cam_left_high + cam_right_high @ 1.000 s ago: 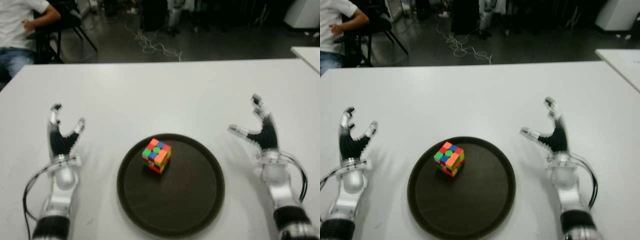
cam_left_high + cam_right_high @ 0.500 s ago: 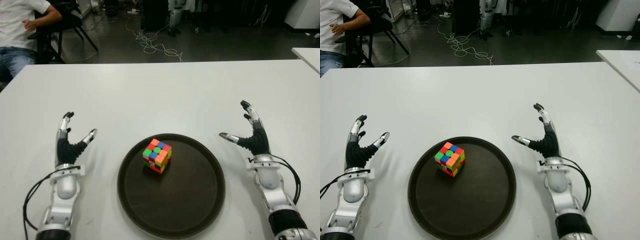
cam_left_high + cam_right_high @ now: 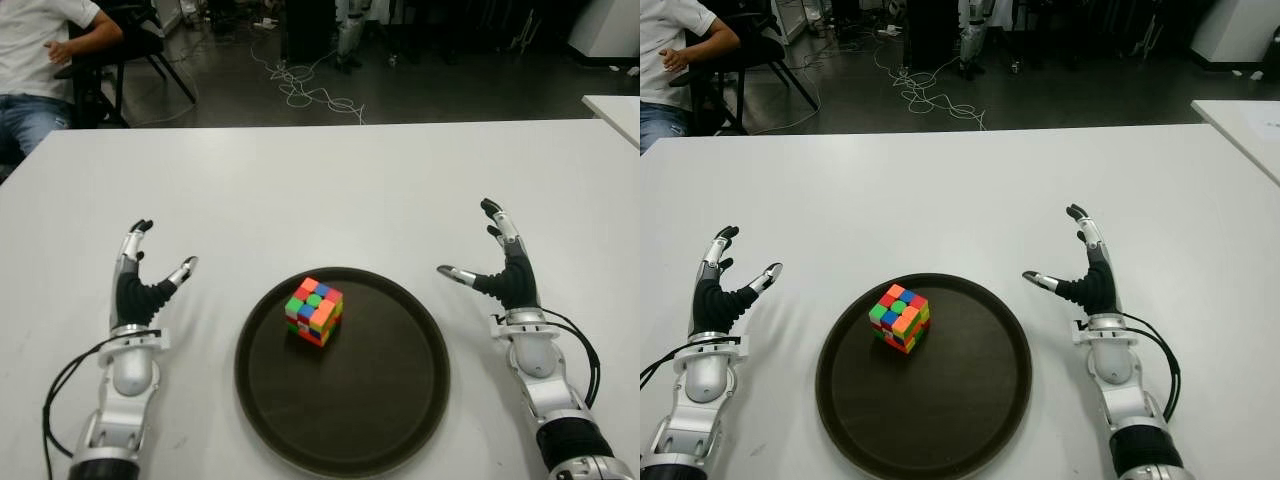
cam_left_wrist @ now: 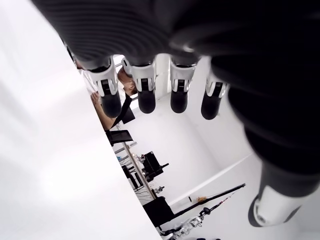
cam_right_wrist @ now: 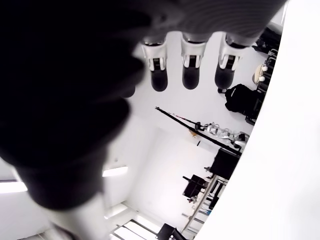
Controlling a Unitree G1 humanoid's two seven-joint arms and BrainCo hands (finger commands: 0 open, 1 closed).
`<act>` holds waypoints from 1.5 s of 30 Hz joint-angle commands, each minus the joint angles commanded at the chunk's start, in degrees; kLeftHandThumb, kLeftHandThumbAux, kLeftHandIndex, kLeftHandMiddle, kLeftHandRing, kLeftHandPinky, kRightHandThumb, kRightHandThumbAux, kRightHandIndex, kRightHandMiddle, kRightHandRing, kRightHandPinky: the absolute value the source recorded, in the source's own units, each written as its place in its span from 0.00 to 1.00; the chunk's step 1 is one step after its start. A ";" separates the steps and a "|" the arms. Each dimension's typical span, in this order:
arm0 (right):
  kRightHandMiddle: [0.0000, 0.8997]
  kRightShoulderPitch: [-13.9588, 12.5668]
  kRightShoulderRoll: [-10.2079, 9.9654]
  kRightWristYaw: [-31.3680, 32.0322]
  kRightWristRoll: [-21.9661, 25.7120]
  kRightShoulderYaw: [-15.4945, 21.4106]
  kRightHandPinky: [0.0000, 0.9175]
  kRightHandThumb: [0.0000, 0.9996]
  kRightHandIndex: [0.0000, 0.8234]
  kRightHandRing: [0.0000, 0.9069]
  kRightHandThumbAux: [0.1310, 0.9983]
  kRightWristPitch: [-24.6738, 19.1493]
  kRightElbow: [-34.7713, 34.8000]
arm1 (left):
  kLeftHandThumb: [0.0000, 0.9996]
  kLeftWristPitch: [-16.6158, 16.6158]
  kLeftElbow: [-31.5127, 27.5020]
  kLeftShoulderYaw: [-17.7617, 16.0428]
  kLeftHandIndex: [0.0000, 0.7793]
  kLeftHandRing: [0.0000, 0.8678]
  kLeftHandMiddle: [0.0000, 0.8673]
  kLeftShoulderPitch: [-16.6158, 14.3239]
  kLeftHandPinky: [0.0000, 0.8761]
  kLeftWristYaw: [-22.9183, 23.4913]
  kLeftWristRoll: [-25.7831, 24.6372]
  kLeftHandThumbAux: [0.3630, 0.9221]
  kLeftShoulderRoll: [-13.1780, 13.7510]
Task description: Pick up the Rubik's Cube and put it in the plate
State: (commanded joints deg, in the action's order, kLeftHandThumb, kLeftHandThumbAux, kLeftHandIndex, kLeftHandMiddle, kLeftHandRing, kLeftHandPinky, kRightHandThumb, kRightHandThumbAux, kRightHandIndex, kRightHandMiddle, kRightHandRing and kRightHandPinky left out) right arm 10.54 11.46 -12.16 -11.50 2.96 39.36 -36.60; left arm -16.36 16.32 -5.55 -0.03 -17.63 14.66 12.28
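Cube (image 3: 313, 311) sits on plate (image 3: 380, 420), lower centre; left robot hand (image 3: 140, 290) and right robot hand (image 3: 505, 275) flank plate, fingers spread, empty.

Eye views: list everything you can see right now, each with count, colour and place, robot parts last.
Cube: one, multicoloured, inside the plate, toward its far left part.
Plate: one, dark brown, round, on the table between the two hands.
Table: one, white, under everything; a second white table's corner at far right.
Cables: a tangle, pale, on the dark floor beyond the table.
Person: one, white shirt and jeans, seated on a black chair at far left.
Left hand: one, black and silver, left of the plate, fingers spread, empty.
Right hand: one, black and silver, right of the plate, fingers spread, empty.
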 joint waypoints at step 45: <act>0.00 1.27 0.38 -5.08 -2.26 0.04 0.00 0.00 0.00 0.00 0.82 1.20 -3.45 | 0.00 -4.64 6.67 -1.00 0.00 0.00 0.00 -1.48 0.00 0.63 -0.78 0.57 0.57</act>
State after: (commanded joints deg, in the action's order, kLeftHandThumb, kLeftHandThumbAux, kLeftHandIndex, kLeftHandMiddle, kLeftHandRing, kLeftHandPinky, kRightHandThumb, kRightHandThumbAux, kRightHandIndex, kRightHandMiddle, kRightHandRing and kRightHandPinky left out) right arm 11.82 11.84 -17.24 -13.76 3.00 40.56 -40.05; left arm -21.00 22.99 -6.54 -1.51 -17.00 13.88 12.85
